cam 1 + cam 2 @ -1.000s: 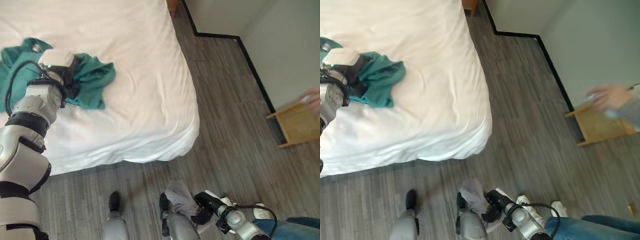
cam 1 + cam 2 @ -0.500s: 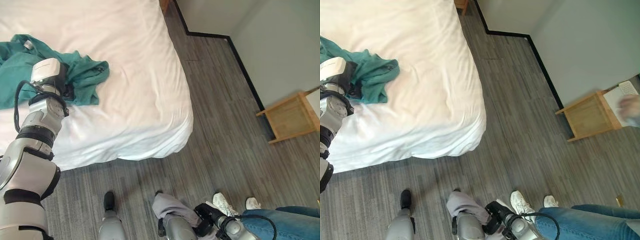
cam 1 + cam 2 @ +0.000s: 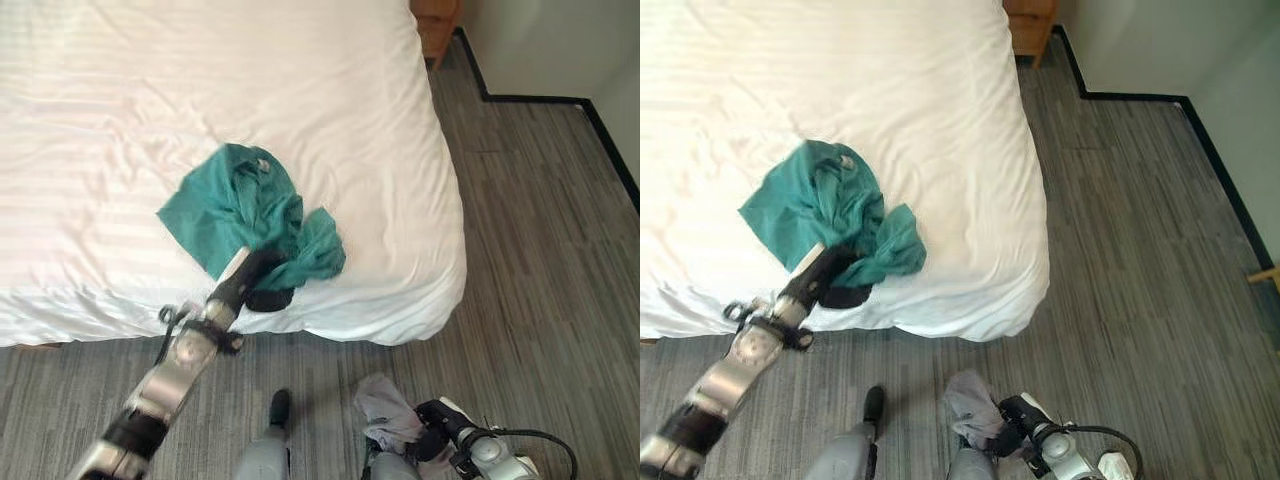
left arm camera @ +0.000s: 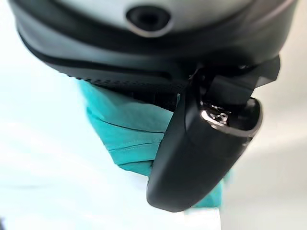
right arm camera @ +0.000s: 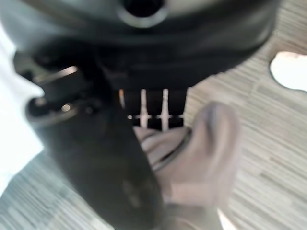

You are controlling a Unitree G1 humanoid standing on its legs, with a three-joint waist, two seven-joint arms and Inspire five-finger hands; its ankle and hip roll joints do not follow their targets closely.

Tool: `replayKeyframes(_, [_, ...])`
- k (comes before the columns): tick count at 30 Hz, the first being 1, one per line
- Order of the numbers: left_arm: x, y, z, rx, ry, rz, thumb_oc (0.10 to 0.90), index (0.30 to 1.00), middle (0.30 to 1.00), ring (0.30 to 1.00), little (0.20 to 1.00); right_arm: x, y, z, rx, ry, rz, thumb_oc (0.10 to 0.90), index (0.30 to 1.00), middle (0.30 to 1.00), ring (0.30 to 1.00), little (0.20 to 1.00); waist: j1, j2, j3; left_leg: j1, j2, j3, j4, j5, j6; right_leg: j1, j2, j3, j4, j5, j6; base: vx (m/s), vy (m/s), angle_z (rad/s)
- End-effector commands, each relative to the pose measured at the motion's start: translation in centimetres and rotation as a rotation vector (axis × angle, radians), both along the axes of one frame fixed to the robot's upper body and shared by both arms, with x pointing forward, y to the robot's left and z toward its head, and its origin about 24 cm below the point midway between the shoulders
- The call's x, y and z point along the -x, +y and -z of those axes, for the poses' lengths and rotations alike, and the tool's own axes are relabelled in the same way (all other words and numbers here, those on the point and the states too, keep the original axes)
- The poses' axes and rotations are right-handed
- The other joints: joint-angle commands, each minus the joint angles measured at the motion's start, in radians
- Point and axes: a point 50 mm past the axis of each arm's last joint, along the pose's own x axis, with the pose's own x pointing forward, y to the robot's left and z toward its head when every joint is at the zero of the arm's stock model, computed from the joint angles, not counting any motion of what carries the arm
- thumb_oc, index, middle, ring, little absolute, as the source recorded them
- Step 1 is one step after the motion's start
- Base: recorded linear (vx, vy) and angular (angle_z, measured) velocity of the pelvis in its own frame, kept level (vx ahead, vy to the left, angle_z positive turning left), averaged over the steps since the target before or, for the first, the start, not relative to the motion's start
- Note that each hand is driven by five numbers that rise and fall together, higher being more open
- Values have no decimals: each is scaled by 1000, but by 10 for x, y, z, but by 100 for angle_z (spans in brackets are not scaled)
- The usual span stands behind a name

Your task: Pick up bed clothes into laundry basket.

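A white bed [image 3: 300,90] takes up the far and left part of the scene; its near edge and rounded near right corner overhang a grey plank floor [image 3: 540,260], which lies open along the right side as far as the dark skirting of the wall. A wooden piece of furniture [image 3: 435,25] stands at the bed's far right corner. A crumpled teal garment [image 3: 245,215] lies on the bed close to the near edge, well apart from the right edge.

The left robot hand [image 3: 262,280] rests at the garment's near end, just inside the bed's near edge. Its wrist view shows the thumb [image 4: 192,158] curled over a teal fold [image 4: 129,139] against the palm, so this robot hand is closed on the garment. The right robot hand [image 3: 432,440] hangs low over the floor near the bottom of the scene, its fingers closed round a greyish-lilac cloth [image 3: 388,412]; the wrist view shows that cloth [image 5: 201,153] bunched past the thumb.

Compared with half a second ago, the whole view has shifted: the bed now fills more of the frame, and the wooden stool and the person's jeans and shoes are gone from the left eye view. The right eye view shows a wooden corner [image 3: 1268,275] at its right edge.
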Motion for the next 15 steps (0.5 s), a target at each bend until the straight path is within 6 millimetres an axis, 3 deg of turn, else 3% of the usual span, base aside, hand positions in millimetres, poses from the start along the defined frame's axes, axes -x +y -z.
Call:
replayKeyframes(1, [0,8,-40,195,-187,-2,400,300,300,300,300,35,-22,7,39,87,70,400,300,300,300,300,53,-8,-87,-70,-34,-57,40,-40,2,4,-72,-6,115,-48,68,26,-48,33])
replayKeyframes(2, [1,8,-40,196,-185,-4,400,300,300,300,300,35,-22,8,39,89,69,400,300,300,300,300,50,-8,-88,-70,-34,-59,40,-40,1,6,-72,-8,114,-48,68,16,-54,41])
replayKeyframes(5, [38,13,-9,433,-57,-75,400,300,300,300,300,44,-24,10,29,99,138,400,300,300,300,300,90,5,-117,-68,-50,-95,49,-36,-4,45,-73,-52,103,-53,62,27,-51,47])
replayKeyframes(8, [54,16,-2,396,-27,-92,400,300,300,300,300,48,-23,11,-8,80,203,400,300,300,300,300,103,7,-133,-68,-55,-107,54,-36,-6,61,-71,-65,97,-56,61,24,-35,42])
replayKeyframes(9, [61,9,7,400,19,-68,400,300,300,300,300,57,-22,15,-49,90,298,400,300,300,300,300,107,8,-147,-64,-59,-112,55,-38,-6,73,-71,-71,90,-59,61,11,-8,30])
replayKeyframes(11, [63,-3,25,508,97,-84,400,300,300,300,300,50,-16,15,-102,52,354,400,300,300,300,300,106,8,-158,-59,-61,-110,56,-41,-6,81,-73,-74,86,-60,60,9,-12,16])
replayKeyframes(13, [55,-17,22,505,91,-36,400,300,300,300,300,40,-14,11,-152,-18,426,400,300,300,300,300,84,8,-166,-50,-59,-100,50,-44,-3,81,-75,-63,85,-57,58,-25,26,0])
replayKeyframes(14, [45,-24,19,480,73,-9,400,300,300,300,300,22,-13,2,-213,-123,485,400,300,300,300,300,52,8,-166,-41,-53,-80,44,-48,0,66,-77,-40,97,-53,59,-34,52,-10])
replayKeyframes(15, [44,-25,19,480,72,-8,400,300,300,300,300,22,-13,2,-213,-123,486,400,300,300,300,300,54,9,-165,-40,-53,-78,44,-48,0,65,-78,-38,99,-54,59,-28,76,-33])
